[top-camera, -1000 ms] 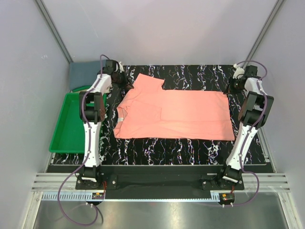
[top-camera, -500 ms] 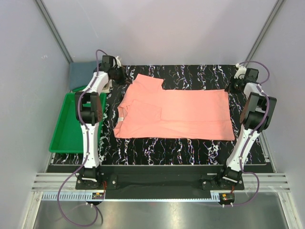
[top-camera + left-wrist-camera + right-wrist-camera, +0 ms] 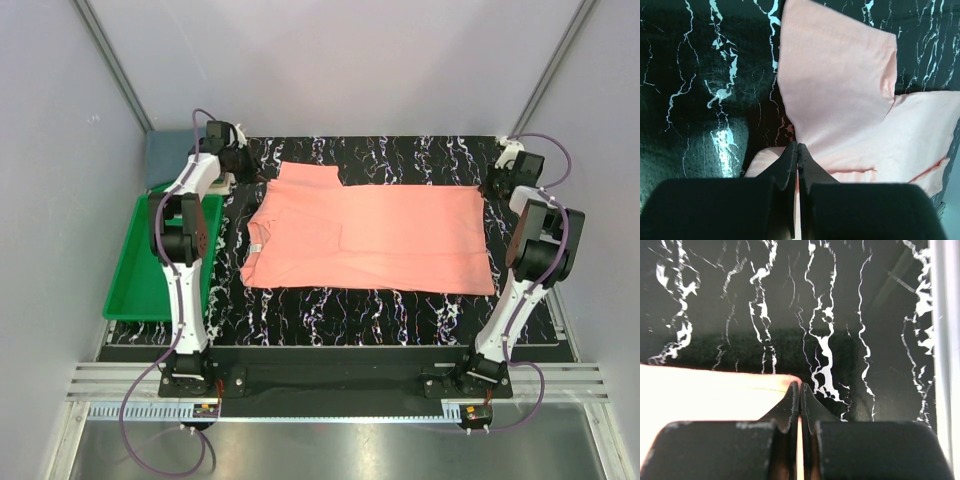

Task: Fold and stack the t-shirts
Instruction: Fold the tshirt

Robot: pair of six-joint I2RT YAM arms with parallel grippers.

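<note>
Fingers (image 3: 788, 162) pinched on pink t-shirt (image 3: 380, 235)

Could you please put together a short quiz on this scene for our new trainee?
1. True or false: the salmon-pink t-shirt lies crumpled in a heap.
2. Where is the blue-grey t-shirt? A far-left corner; B far-right corner; C on the pink one.
3. Fill in: the left tool and right tool are each ____ on the salmon-pink t-shirt.
Key: 1 false, it lies spread out; 2 A; 3 shut.

Overhead view spans the table (image 3: 400, 160); 2 close wrist views share the pink shirt (image 3: 380, 240).
</note>
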